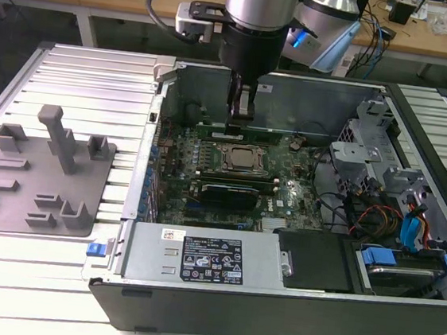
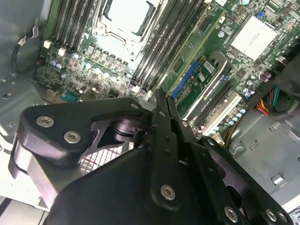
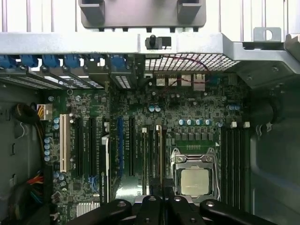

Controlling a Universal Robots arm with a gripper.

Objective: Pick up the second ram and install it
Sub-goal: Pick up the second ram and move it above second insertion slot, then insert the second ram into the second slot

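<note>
Second ram [image 2: 192,51] — a narrow green stick
It is held on edge in the gripper, above the slots just beside the processor socket (dark chips along its face) — level, lengthwise.

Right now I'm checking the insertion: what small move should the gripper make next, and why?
Probably keep lowering the stick toward its slot, lined up with it. The gripper looks shut on the second ram, which is still above the memory slots beside the processor socket; it is not yet seated.

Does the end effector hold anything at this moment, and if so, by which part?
Yes, the second ram. The end effector stands well above the memory slots beside the processor socket; by which part it grips the stick cannot be told.
</note>
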